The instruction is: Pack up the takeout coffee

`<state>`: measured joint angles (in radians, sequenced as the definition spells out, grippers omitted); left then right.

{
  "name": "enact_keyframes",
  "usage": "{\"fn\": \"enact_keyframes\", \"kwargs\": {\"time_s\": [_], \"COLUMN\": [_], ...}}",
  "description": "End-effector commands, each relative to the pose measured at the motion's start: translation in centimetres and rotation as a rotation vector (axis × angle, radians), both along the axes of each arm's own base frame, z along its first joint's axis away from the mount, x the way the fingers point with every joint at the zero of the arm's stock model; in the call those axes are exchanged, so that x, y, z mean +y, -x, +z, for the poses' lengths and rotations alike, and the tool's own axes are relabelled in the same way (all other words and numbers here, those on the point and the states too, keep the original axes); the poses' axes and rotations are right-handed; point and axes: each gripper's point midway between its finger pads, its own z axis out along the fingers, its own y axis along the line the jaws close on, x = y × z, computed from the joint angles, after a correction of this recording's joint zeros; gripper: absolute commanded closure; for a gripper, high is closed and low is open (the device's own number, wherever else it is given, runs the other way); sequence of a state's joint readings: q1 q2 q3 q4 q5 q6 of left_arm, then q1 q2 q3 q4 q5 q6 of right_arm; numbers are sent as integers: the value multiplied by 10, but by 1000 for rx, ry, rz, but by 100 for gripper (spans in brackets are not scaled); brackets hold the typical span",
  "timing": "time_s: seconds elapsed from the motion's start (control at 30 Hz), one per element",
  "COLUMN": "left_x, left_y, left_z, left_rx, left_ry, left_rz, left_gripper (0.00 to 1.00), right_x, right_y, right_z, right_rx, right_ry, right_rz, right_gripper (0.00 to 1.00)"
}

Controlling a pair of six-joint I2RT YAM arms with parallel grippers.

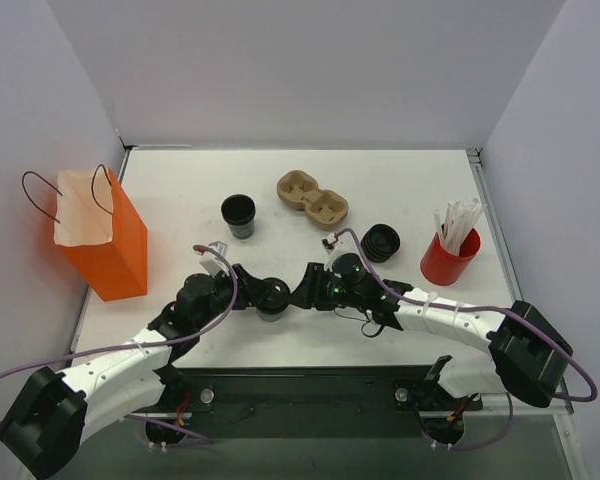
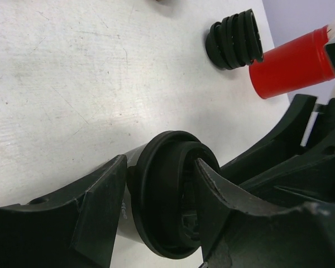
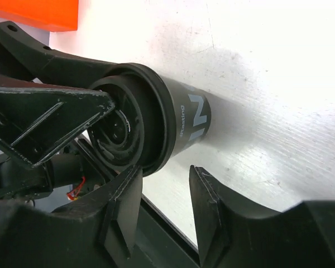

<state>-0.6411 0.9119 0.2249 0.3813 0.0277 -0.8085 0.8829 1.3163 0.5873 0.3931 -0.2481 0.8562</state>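
Black takeout coffee, its lettering pale, grey perhaps; orange bag; red cup; tan carrier.

I see a small black lidded paper cup, upright. It stands on the counter near the front edge.

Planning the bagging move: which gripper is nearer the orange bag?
Left. The left gripper holds the takeout coffee to the right of the orange bag; the right gripper sits beyond that cup, farther off.
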Motion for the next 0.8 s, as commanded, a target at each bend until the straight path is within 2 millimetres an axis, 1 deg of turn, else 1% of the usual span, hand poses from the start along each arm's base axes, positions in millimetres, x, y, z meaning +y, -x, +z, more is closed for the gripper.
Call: {"fn": "enact_keyframes", "kwargs": {"time_s": [0.0,0.17,0.2,0.27,0.3,0.37,0.4,0.5,0.53,0.57,0.6,0.63,0.67,0.73,0.77], "left_x": [6,11,11,16,17,20,20,23,22,24,25,27,30,37,40], "left_y": [7,7,7,4,1,0,-5,-9,-13,-12,-13,-18,-18,-22,-22], "left_z": [-11,-10,-10,-7,-1,4,14,26,41,41,46,61,64,80,85], "left_rx": [50,49,52,41,32,21,2,-13,-43,-27,-32,-62,-62,-84,-91], "left_ry": [-121,-136,-139,-154,-151,-165,-160,-177,-169,-186,-190,-184,-195,-204,-209], "left_rz": [-33,-14,-14,12,21,26,34,39,40,40,44,52,58,82,89], "left_gripper": [38,30,29,27,21,18,14,11,10,9,9,8,8,7,7], "right_x": [-16,-23,-23,-25,-25,-27,-28,-28,-27,-28,-29,-27,-30,-31,-28], "right_y": [-4,-4,-4,-4,-6,-6,-7,-8,-9,-11,-12,-15,-16,-16,-22], "right_z": [14,19,22,23,27,27,30,35,40,41,42,51,50,52,63], "right_rx": [-43,-61,-71,-83,-91,-99,-105,-127,-135,-143,-158,-175,-175,-195,-219], "right_ry": [93,112,109,130,127,144,144,159,162,176,196,200,226,264,266], "right_rz": [-5,-5,-2,9,8,13,15,31,38,42,52,56,57,86,78], "right_gripper": [58,56,55,53,52,49,48,43,41,39,38,36,35,32,31]}}
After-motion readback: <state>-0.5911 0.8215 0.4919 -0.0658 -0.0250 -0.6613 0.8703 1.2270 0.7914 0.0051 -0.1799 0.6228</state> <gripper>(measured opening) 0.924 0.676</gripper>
